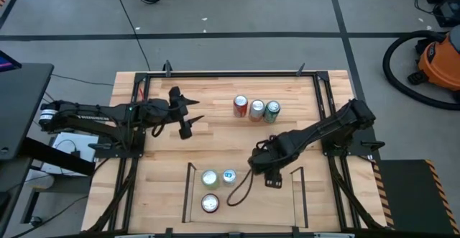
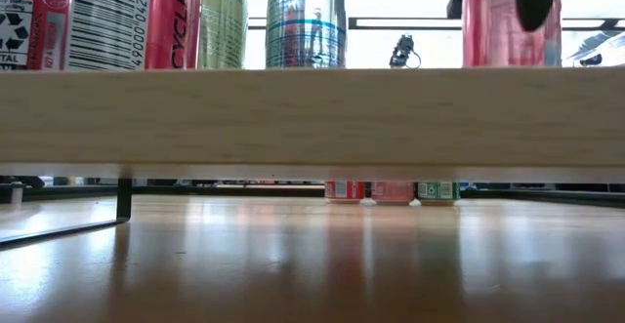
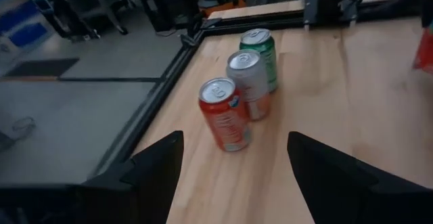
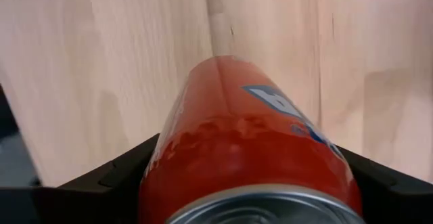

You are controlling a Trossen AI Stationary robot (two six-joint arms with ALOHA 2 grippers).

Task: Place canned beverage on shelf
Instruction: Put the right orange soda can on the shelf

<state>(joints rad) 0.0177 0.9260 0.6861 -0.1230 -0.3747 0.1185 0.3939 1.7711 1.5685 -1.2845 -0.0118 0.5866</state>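
Right now your right gripper (image 4: 254, 183) is clamped on a red can (image 4: 250, 149), one dark finger pressed to each side of it. That can is glossy red with a silver rim and a blue-and-white patch of label on its side; the rest of the print is out of view. From overhead, the right gripper (image 1: 264, 160) sits over the shelf (image 1: 190, 195), toward its far right part, and the arm hides the can there. At table height you can see the red can (image 2: 498, 20) above the shelf's pale wood floor (image 2: 312, 118), at its right end, with a dark finger across its top; whether it touches the wood cannot be told.

You already have 3 cans on the shelf (image 1: 210, 178), all upright at its left side: 2 side by side toward the back and 1 nearer the front. The shelf itself is a thin black rod frame at the near edge of the table (image 1: 215, 144).

Your left gripper (image 1: 188, 116) waits over the table's far left area with its fingers spread apart and nothing between them. Past it stand 3 more cans (image 3: 247, 82) in a touching row: red, silver, green.
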